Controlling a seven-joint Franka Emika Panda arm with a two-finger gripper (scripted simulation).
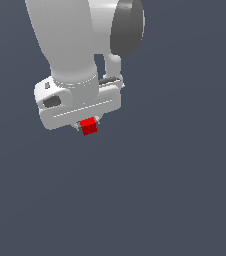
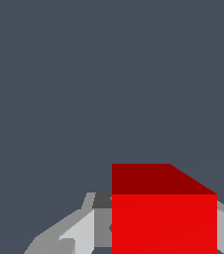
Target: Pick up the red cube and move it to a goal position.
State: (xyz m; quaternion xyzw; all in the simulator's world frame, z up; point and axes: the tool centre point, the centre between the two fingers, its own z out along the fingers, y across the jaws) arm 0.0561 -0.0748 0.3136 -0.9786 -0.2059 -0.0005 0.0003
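Fingers clamped on the red cube over a plain slate-grey surface (uniform, featureless).

Not a real room: bare simulator scene. Flat, untextured slate-grey background fills everything around the gripper, below and to every side, in both views. No walls, furniture or shadows. Arm body is smooth, plain white render, flat shading, hard polygon edges.
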